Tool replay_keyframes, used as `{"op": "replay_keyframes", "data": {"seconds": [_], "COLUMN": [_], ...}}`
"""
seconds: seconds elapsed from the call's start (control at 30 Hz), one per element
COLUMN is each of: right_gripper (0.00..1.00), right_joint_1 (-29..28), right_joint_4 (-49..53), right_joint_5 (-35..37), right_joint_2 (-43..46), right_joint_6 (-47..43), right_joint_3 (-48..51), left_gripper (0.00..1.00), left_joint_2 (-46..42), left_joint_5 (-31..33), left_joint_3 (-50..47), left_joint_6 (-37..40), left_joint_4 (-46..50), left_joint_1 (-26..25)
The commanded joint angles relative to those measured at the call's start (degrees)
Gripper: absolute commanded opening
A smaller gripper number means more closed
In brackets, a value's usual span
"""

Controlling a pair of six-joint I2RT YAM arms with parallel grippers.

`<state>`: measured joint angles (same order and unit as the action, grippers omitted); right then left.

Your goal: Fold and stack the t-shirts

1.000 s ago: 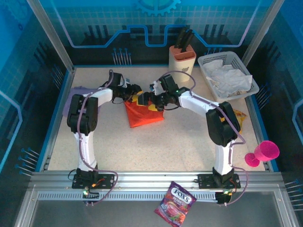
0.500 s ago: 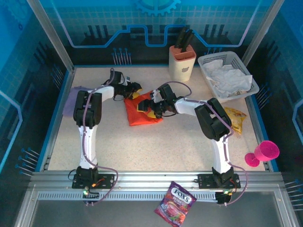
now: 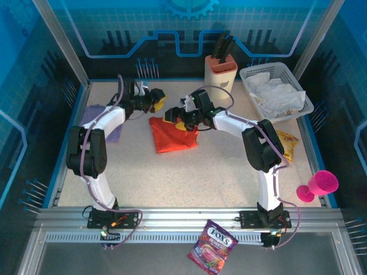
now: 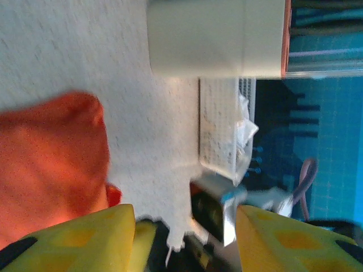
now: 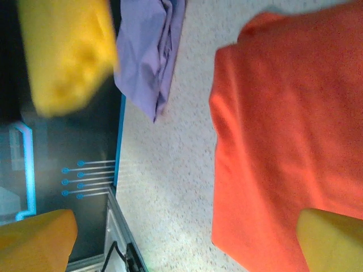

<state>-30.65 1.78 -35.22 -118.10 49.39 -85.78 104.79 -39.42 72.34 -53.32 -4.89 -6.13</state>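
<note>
My orange shirt (image 3: 172, 137) lies folded up in the middle of the bench (image 3: 200, 172). My purple shirt (image 3: 90, 117) lies bunched near the left edge. My right hand (image 3: 176, 118) is wide open and empty, above the orange shirt's far edge. My left hand (image 3: 156, 100) is partly open and empty, just behind that shirt.

The orange-red t-shirt (image 5: 283, 124) is showing as soft, matt cloth, the lavender t-shirt (image 5: 150, 51) as thinner, creased cloth. The table (image 3: 189, 172) is looking matt and speckled like stone, the basket (image 3: 248, 80) is showing white latticed plastic, and the front rail (image 3: 183, 215) is gleaming as ribbed bare metal.
</note>
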Motion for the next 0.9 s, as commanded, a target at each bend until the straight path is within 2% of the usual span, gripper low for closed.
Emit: {"op": "replay_keyframes", "data": {"seconds": [0.0, 0.2, 0.37, 0.7, 0.8, 0.87], "right_gripper": [1.0, 1.0, 1.0, 1.0, 1.0, 1.0], "right_joint_1": [0.6, 1.29, 2.92, 6.15, 6.13, 6.42], "right_joint_4": [-2.88, -7.21, -7.52, -16.92, -15.93, -11.07], "right_joint_5": [1.9, 4.19, 5.41, 3.35, 3.09, 3.85], "right_joint_2": [-3.67, -9.28, -10.9, -5.61, -2.72, -0.21], "right_joint_6": [3.95, 7.01, 6.8, 12.48, 11.74, 8.96], "right_joint_3": [-1.97, -2.75, -1.47, 5.97, 6.34, 5.6], "left_gripper": [0.5, 0.49, 0.49, 0.48, 0.48, 0.48], "left_joint_2": [1.05, 4.86, 6.49, 11.52, 12.63, 11.96], "left_joint_5": [4.49, 6.63, 8.47, 8.15, 7.22, 6.84], "left_joint_3": [-7.98, -12.97, -14.65, -13.42, -10.6, -9.4], "left_joint_6": [-6.52, -9.52, -7.77, -3.76, -1.49, -0.45], "left_joint_4": [-7.32, -13.13, -12.58, -9.5, -5.81, -4.09], "left_joint_1": [-2.87, -4.33, -3.89, 1.12, 1.56, 1.86]}}
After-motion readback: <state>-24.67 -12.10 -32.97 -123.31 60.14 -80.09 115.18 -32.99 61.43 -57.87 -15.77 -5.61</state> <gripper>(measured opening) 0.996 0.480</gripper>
